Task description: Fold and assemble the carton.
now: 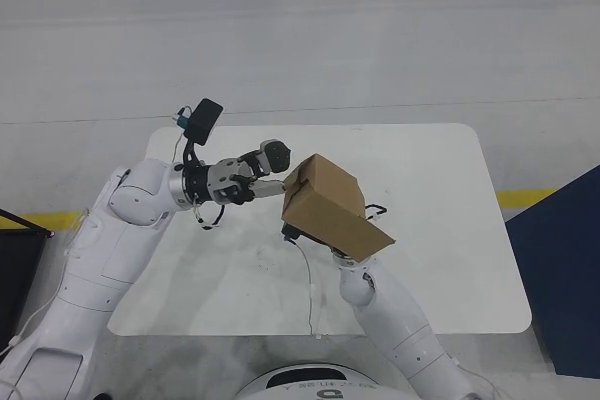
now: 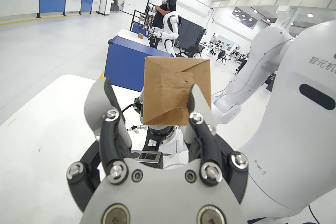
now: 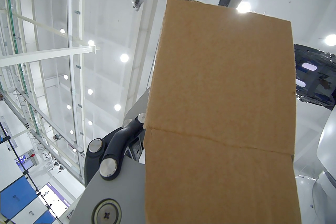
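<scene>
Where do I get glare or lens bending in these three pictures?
Right wrist view: ceiling lamps glare, one flaring right at the carton's top edge. Left wrist view: the wide lens bows straight lines near the edges. Top view: even light, no glare on the table.

The bench [image 1: 450, 200] is a white slab with rounded corners, standing on a pale grey floor [image 1: 380, 60] crossed by a yellow line [image 1: 525, 197]. Faint grey scuffs [image 1: 242, 258] mark its near half. A small dark speck [image 2: 39, 149] sits on the surface.
</scene>
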